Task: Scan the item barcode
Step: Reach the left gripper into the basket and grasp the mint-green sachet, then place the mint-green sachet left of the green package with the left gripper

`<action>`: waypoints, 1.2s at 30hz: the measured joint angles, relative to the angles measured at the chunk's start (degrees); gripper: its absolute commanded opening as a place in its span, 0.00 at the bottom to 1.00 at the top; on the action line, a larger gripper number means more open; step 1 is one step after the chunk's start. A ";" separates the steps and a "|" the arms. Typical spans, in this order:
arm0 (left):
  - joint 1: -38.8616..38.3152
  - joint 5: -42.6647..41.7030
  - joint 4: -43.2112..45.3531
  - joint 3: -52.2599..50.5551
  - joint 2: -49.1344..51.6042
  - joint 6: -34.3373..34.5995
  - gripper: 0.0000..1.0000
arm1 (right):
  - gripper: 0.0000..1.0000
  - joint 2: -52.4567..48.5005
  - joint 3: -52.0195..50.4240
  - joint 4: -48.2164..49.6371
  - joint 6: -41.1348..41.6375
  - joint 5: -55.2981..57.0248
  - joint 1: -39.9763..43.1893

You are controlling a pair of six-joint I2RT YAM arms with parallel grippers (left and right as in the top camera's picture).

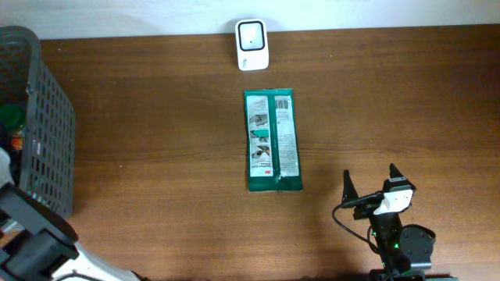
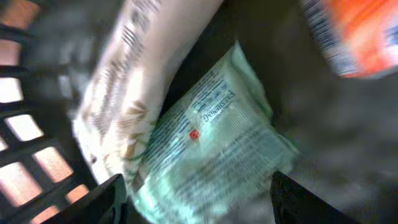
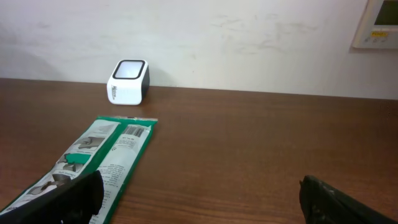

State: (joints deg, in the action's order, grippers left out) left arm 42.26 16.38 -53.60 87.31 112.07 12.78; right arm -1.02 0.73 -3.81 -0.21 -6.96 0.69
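A white scanner with a dark window stands at the table's far edge, also seen in the right wrist view. A long green-and-white package lies flat below it, its barcode at the end nearest the scanner. My left gripper is down inside the basket, jaws open on either side of a pale green packet, which looks blurred. My right gripper stands open near the front right, with only bare table between its fingers and the green package to its left.
A dark mesh basket stands at the table's left edge. Inside it, a beige bag overlaps the packet and an orange package sits at the upper right. The left arm fills the lower left corner.
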 measured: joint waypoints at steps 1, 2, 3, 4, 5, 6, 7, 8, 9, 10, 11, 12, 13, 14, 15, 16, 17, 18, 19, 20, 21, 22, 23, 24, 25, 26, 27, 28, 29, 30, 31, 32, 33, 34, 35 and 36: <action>0.04 -0.09 0.17 -0.33 2.23 -0.22 0.72 | 0.98 0.00 0.00 0.00 0.00 -0.02 0.00; 0.04 -0.11 0.42 -0.44 3.37 -0.55 0.72 | 0.98 0.00 0.00 0.00 -0.02 -0.02 0.00; 0.04 -0.02 0.87 -0.48 4.59 -0.87 0.69 | 0.98 0.00 0.00 0.00 0.02 0.00 0.00; 0.04 0.61 1.27 -0.48 5.40 -1.22 0.62 | 0.98 0.00 0.00 0.00 0.00 -0.02 0.00; 0.11 0.81 1.44 -0.48 5.42 -1.42 0.52 | 0.98 0.00 0.00 0.00 0.00 0.00 0.00; 0.15 1.14 1.64 -0.48 5.42 -1.57 0.38 | 0.98 0.00 0.00 0.00 0.00 -0.02 0.00; 0.26 1.46 1.79 -0.48 5.42 -1.84 0.24 | 0.98 0.00 0.00 0.00 0.02 0.00 0.00; 0.31 1.75 1.86 -0.48 5.42 -2.08 0.19 | 0.98 0.00 0.00 0.00 0.00 0.00 0.00; 0.31 1.97 1.99 -0.48 5.42 -2.16 0.10 | 0.98 0.00 0.00 0.00 0.00 -0.02 0.00; 0.28 2.40 2.05 -0.46 5.35 -2.49 0.08 | 0.98 0.00 0.00 0.00 0.00 0.00 0.00; 0.24 2.62 2.03 -0.42 5.33 -2.71 0.07 | 0.98 0.00 0.00 0.00 0.00 -0.02 0.00; 0.24 2.71 1.99 -0.37 5.27 -2.58 0.05 | 0.98 0.00 0.00 0.00 0.02 0.00 0.00; 0.24 2.69 1.75 -0.15 5.25 -2.62 0.02 | 0.98 0.00 0.00 0.00 -0.02 -0.02 0.00; 0.24 2.54 1.01 0.31 5.27 -2.67 0.00 | 0.98 0.00 0.00 0.00 0.02 0.00 0.00; 0.24 2.16 -0.07 0.81 5.27 -2.67 0.00 | 0.98 0.00 0.00 0.00 0.00 0.00 0.00; 0.24 1.38 -1.81 1.81 5.29 -2.64 0.00 | 0.98 0.00 0.00 0.00 0.00 -0.02 0.00; 0.24 0.44 -2.91 3.21 5.27 -2.62 0.00 | 0.98 0.00 0.00 0.00 -0.02 0.00 0.00; 0.24 -1.03 -4.37 5.62 5.27 -2.62 0.00 | 0.98 0.00 0.00 -0.02 -0.02 0.00 0.00; 0.13 -2.25 -5.35 8.55 5.05 -2.54 0.00 | 0.98 0.00 0.00 0.00 0.00 0.00 0.00; -0.22 -2.95 -6.29 11.69 4.52 -2.51 0.00 | 0.98 0.00 0.00 -0.02 0.00 0.00 0.00; -0.94 -3.58 -7.26 15.02 3.28 -2.51 0.00 | 0.98 0.00 0.00 0.00 -0.02 -0.02 0.00; -1.99 -4.00 -7.76 18.38 1.42 -2.49 0.00 | 0.98 0.00 0.00 -0.02 0.00 0.00 0.00; -3.13 -4.20 -8.20 21.42 -0.61 -2.51 0.00 | 0.98 0.00 0.00 -0.02 0.00 0.00 0.00; -4.35 -4.39 -8.17 24.22 -2.75 -2.51 0.00 | 0.98 0.00 0.00 -0.02 -0.02 -0.02 0.00; -6.56 -4.72 -8.00 28.02 -6.75 -2.49 0.00 | 0.98 0.00 0.00 -0.02 -0.02 0.00 0.00; -7.78 -5.07 -7.98 29.35 -8.98 -2.49 0.00 | 0.98 0.00 0.00 -0.02 0.00 -0.02 0.00; -9.40 -5.27 -7.96 30.45 -11.34 -2.49 0.01 | 0.98 0.00 0.00 -0.02 0.02 0.00 0.00; -12.74 -6.08 -8.04 31.34 -15.67 -2.49 0.00 | 0.98 0.00 0.00 -0.02 0.00 -0.02 0.00; -15.30 -6.64 -8.44 31.65 -17.84 -2.47 0.01 | 0.98 0.00 0.00 -0.02 0.00 0.00 0.00; -19.47 -8.17 -10.12 32.04 -20.68 -2.49 0.01 | 0.98 0.00 0.00 0.00 0.00 0.00 0.00; -23.34 -9.53 -11.45 32.33 -22.29 -2.49 0.01 | 0.98 0.00 0.00 0.00 0.00 0.00 0.00; -26.97 -10.49 -13.40 32.48 -22.88 -2.40 0.01 | 0.98 0.00 0.00 0.00 -0.02 0.00 0.00; -32.15 -11.61 -15.87 32.09 -22.53 -2.16 0.01 | 0.98 0.00 0.00 -0.02 -0.02 -0.02 0.00; -37.16 -12.31 -16.48 30.53 -21.42 -1.70 0.00 | 0.98 0.00 0.00 -0.02 -0.02 -0.02 0.00; -40.13 -12.39 -16.50 28.96 -20.65 -1.05 0.00 | 0.98 0.00 0.00 0.00 0.00 0.00 0.00; -44.35 -12.94 -16.70 25.94 -19.39 0.15 0.00 | 0.98 0.00 0.00 0.00 -0.02 -0.02 0.00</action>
State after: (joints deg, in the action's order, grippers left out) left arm -2.09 3.44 -70.30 113.25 92.68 12.93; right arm -1.02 0.73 -3.81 -0.23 -6.98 0.69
